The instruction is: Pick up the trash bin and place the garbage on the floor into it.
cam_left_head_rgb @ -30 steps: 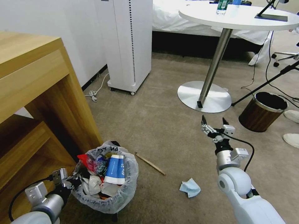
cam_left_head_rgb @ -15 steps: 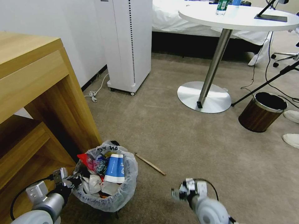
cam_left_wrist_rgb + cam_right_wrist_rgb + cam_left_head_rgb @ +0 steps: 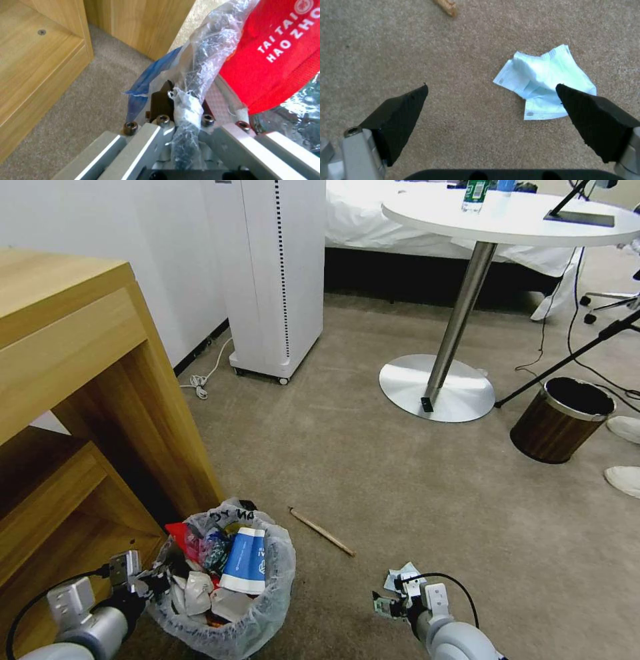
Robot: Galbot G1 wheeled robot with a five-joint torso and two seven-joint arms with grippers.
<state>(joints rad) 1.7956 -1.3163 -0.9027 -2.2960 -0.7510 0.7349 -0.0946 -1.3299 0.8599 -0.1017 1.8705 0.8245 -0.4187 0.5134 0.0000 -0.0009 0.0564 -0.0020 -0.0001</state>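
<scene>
The trash bin (image 3: 230,587), black with a crinkly white liner, is at the lower left beside the wooden desk. It holds a red bag (image 3: 181,535), a blue-white carton (image 3: 244,560) and crumpled wrappers. My left gripper (image 3: 152,582) is shut on the bin's bag-covered rim; the left wrist view shows that rim (image 3: 195,75) pinched in the left gripper (image 3: 183,100), next to the red bag (image 3: 276,57). My right gripper (image 3: 393,601) hangs open, low over the carpet. The blue mask (image 3: 543,82) lies near one finger of the right gripper (image 3: 491,86). A wooden stick (image 3: 322,531) lies between bin and mask.
The wooden desk (image 3: 80,380) crowds the left side. A white tower unit (image 3: 280,280) stands at the back wall, with a cable (image 3: 200,380) beside it. Farther right are a round table's base (image 3: 437,387), a brown wood-grain bin (image 3: 563,420) and white shoes (image 3: 623,480).
My right arm dropped from mid-floor height down and back toward me, and now hovers open just above the mask. The bin in my left gripper sits slightly lower in view.
</scene>
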